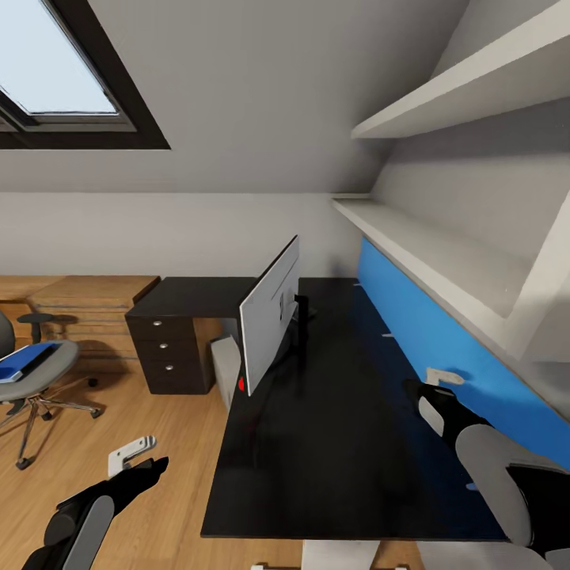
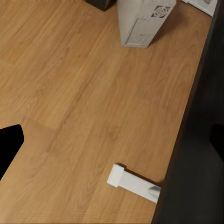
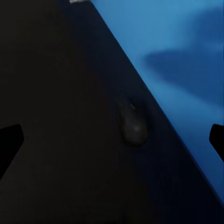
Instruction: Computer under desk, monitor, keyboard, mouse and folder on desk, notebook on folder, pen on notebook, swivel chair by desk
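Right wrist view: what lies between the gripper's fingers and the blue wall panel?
A dark mouse lies on the black desk, close to the blue wall panel. The right gripper is open above it.

Your head view looks forward and down along the black counter (image 1: 340,443) from its near end, toward the far wall. Your left wrist view faces down at the wooden floor (image 2: 79,93) beside the counter's left edge, with the computer (image 2: 142,21) at the frame's border. Your right wrist view sits close above the counter's right edge, by the blue panel (image 3: 186,56). All three views share the counter.
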